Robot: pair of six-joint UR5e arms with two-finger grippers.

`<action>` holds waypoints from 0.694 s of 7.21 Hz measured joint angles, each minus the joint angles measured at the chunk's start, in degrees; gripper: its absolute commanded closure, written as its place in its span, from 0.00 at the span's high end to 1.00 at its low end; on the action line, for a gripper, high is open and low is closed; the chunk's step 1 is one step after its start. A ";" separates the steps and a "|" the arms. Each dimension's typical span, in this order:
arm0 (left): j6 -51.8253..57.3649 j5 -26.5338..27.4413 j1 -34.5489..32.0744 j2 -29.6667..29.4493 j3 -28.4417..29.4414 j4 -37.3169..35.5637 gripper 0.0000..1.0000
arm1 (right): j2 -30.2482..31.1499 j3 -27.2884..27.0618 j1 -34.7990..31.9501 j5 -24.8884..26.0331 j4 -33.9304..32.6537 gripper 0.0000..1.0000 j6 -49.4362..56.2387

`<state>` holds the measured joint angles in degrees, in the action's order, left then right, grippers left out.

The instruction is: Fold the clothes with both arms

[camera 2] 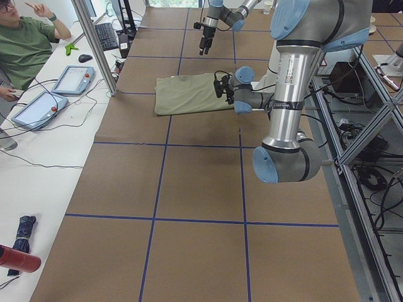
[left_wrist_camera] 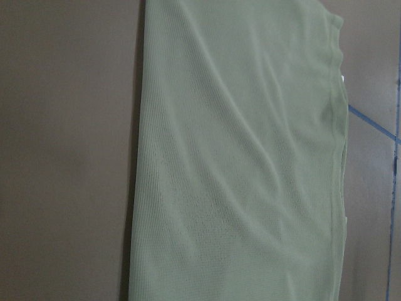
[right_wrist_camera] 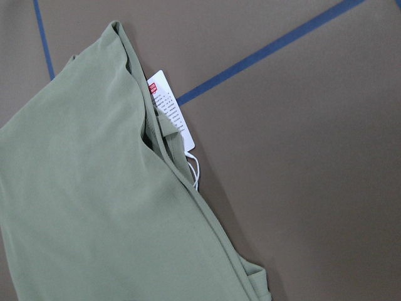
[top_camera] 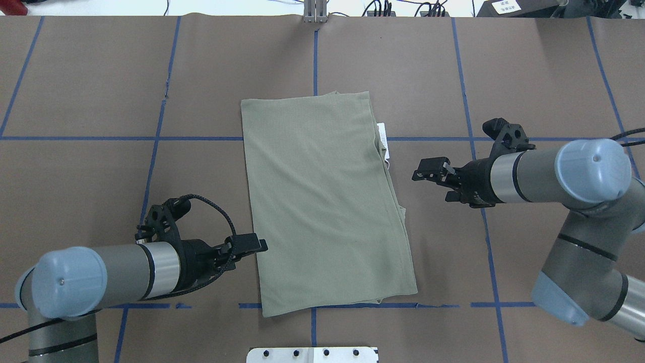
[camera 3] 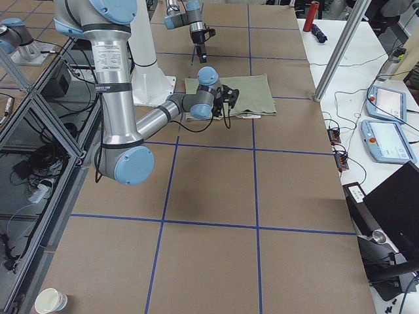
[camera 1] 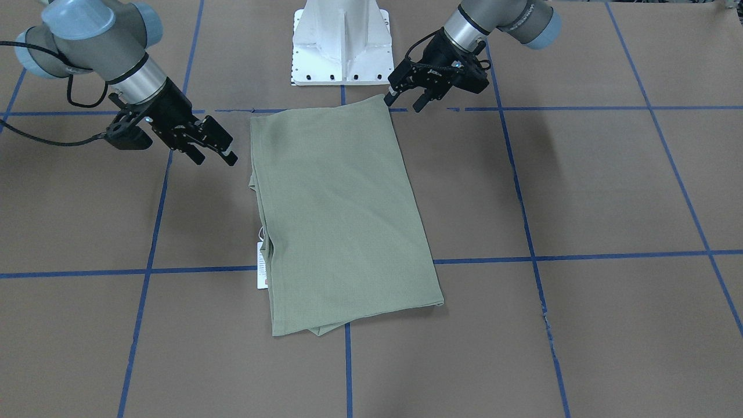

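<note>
The sage-green shirt [top_camera: 322, 201] lies folded into a flat rectangle in the middle of the table [top_camera: 75, 91]; it also shows in the front view [camera 1: 336, 215]. Its white-and-red hang tag [top_camera: 384, 138] sticks out from the edge on my right side, clear in the right wrist view [right_wrist_camera: 169, 116]. My left gripper [top_camera: 252, 245] is open and empty, just off the shirt's near left corner [camera 1: 406, 98]. My right gripper [top_camera: 428, 169] is open and empty, a little off the shirt's right edge [camera 1: 215, 155]. The left wrist view shows shirt fabric [left_wrist_camera: 238, 163] and some of the table cover.
The white pedestal base [camera 1: 341, 43] stands just behind the shirt's near edge. Blue tape lines [top_camera: 151, 166] grid the brown table cover. In the left side view an operator [camera 2: 25, 38] sits at a side bench with tablets [camera 2: 72, 78].
</note>
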<state>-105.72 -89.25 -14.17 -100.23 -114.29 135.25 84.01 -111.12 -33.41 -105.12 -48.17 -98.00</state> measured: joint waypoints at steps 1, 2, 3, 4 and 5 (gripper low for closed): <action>-2.60 2.10 2.43 0.08 0.38 -0.11 0.79 | 1.23 -0.19 2.52 3.25 3.25 1.00 -1.51; -3.67 2.97 4.50 0.23 1.26 -0.24 0.79 | 1.70 -0.20 3.73 4.63 4.62 1.00 -2.23; -4.04 3.30 6.19 0.37 2.19 -0.30 0.79 | 1.86 -0.19 4.29 5.17 5.14 1.00 -2.52; -4.17 3.75 7.60 0.46 2.81 -0.32 0.79 | 1.91 -0.16 4.58 5.38 5.35 1.00 -2.65; -4.21 4.46 8.59 0.39 3.17 -0.36 0.72 | 1.93 -0.10 4.78 5.52 5.44 1.00 -2.70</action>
<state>-109.93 -84.79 -5.58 -99.84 -111.12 134.89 85.94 -111.22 -28.62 -99.60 -42.73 -100.70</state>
